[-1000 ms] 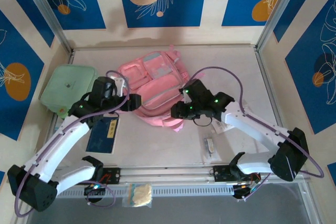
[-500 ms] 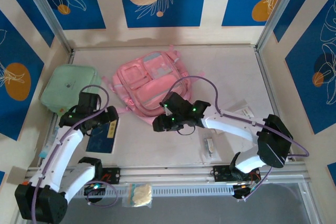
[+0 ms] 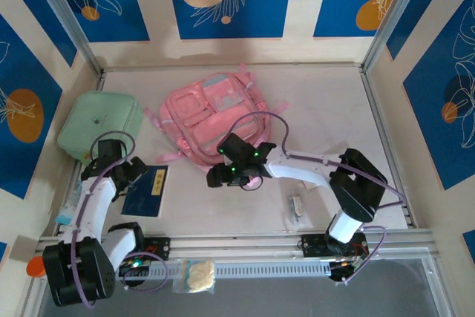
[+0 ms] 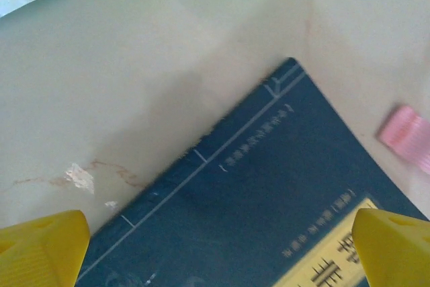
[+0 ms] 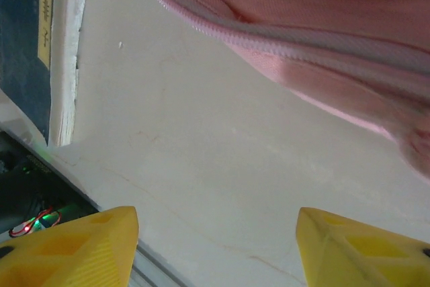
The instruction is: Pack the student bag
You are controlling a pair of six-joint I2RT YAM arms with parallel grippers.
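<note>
Nothing is judged packed so far: the bag (image 3: 211,118) is seen lying flat at the middle back of the table (image 3: 334,109), while a blue book (image 3: 147,191), a small white item (image 3: 296,208) and a packet (image 3: 194,275) by the near rail are left outside it. The left jaws are held wide apart, empty, above the book's corner. The right jaws are spread too, nothing gripped, over bare table just beside the bag's near edge. Whether the bag is unzipped cannot be told. Nearly all the packing is thought to remain.

Robot test cell, framed table (image 3: 326,109), patterned panels (image 3: 245,24)
</note>
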